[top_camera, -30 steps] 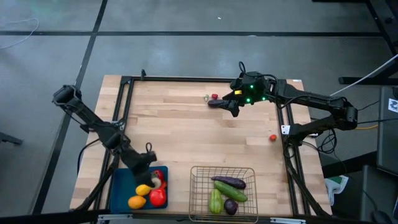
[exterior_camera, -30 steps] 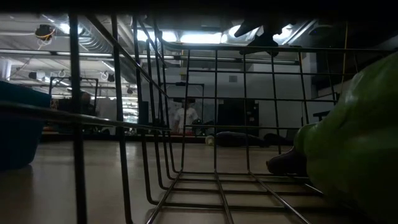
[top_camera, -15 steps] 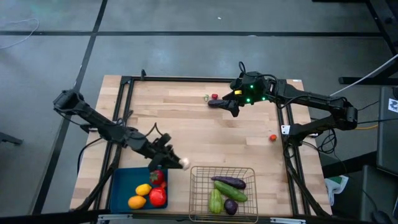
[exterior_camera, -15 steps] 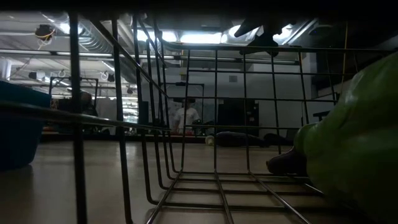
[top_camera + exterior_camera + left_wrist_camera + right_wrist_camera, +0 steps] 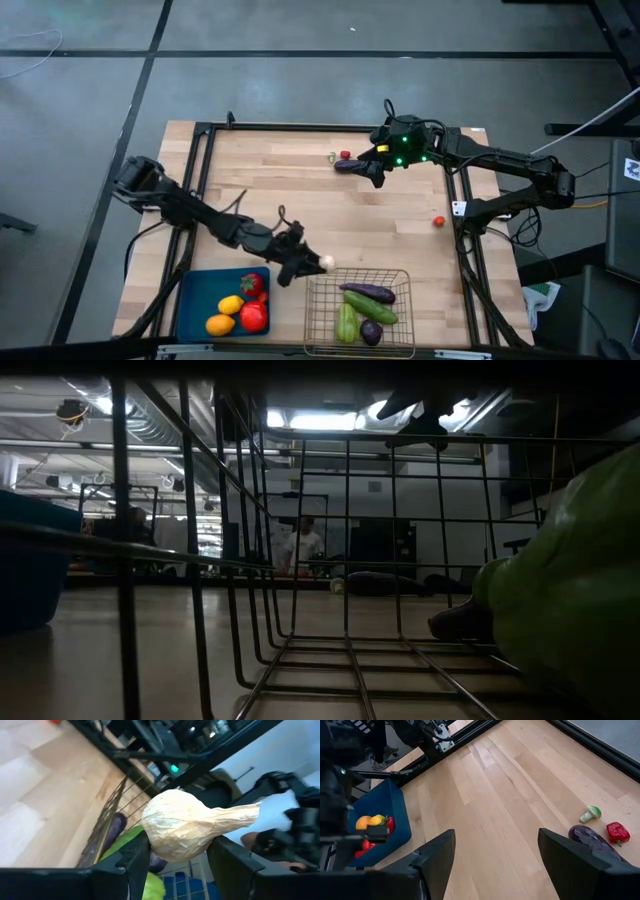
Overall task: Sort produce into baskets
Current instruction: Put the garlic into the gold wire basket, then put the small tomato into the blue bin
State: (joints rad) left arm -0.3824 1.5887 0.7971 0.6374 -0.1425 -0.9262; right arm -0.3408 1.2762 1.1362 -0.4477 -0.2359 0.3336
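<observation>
My left gripper [image 5: 308, 266] is shut on a white garlic [image 5: 322, 262] at the far left corner of the wire basket [image 5: 318, 300]. That basket holds two purple eggplants, a green cucumber [image 5: 372, 311] and a green pepper [image 5: 347, 325]. The blue tray [image 5: 200, 300] beside it holds a lemon, an orange and red ones [image 5: 253, 316]. My right gripper [image 5: 374, 178] hangs open at the table's far side, beside a purple eggplant [image 5: 592, 840], a small red one [image 5: 618, 832] and a small green-white one [image 5: 590, 813] lying on the table. My left gripper pinches the garlic's round bulb [image 5: 172, 837] between its two fingers [image 5: 137, 855], one on each side. The papery stem [image 5: 235, 814] sticks out sideways past one finger. The fingers come nearly level from the table's left. The garlic is lifted clear of the table.
A small red thing [image 5: 438, 221] lies alone near the table's right edge. A black frame [image 5: 205, 160] runs along the table's edges. Bare wood lies across the table's middle between the two arms. In the low view the green pepper [image 5: 570, 590] fills the basket's right side.
My left gripper has swung from above the blue tray's far edge toward the table's right, carrying the garlic to the wire basket's far left corner. It has tipped up from pointing down to nearly level and has rolled.
</observation>
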